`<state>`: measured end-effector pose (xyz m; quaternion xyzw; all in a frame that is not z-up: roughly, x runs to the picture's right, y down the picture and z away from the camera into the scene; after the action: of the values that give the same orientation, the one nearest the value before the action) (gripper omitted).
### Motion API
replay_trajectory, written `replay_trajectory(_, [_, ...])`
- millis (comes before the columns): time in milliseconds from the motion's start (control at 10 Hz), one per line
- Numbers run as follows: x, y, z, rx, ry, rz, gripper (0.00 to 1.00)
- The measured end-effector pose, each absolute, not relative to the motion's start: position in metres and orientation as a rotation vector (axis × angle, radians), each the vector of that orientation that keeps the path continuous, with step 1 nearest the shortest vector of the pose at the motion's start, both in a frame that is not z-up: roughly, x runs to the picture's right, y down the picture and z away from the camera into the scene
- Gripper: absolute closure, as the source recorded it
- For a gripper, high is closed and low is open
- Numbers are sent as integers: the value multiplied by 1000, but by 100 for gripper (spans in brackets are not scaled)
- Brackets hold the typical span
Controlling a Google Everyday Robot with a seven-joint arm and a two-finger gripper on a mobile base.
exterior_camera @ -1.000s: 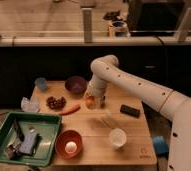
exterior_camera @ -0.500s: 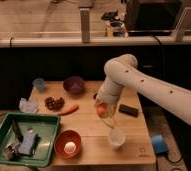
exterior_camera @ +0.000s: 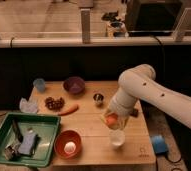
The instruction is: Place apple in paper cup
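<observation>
Camera view: the white arm enters from the right edge and bends down to the lower centre of the frame. At its end the gripper hangs above the wooden table, pinched around the apple, which is clear of the surface. The paper cup stands upright just below and slightly right of the apple (contact between them cannot be told). Left of the cup sits the orange bowl holding a white ball. Higher up lie the carrot and the metal cup.
</observation>
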<state>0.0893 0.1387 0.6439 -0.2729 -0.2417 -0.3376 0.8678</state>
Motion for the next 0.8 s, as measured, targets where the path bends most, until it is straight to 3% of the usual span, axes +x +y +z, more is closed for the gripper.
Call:
replay_trajectory(400, [108, 174, 653, -585, -526, -619, 97])
replay_trajectory(600, [107, 180, 656, -588, -545, -609, 82])
replay_trajectory(800, [108, 189, 667, -606, -559, -603, 59])
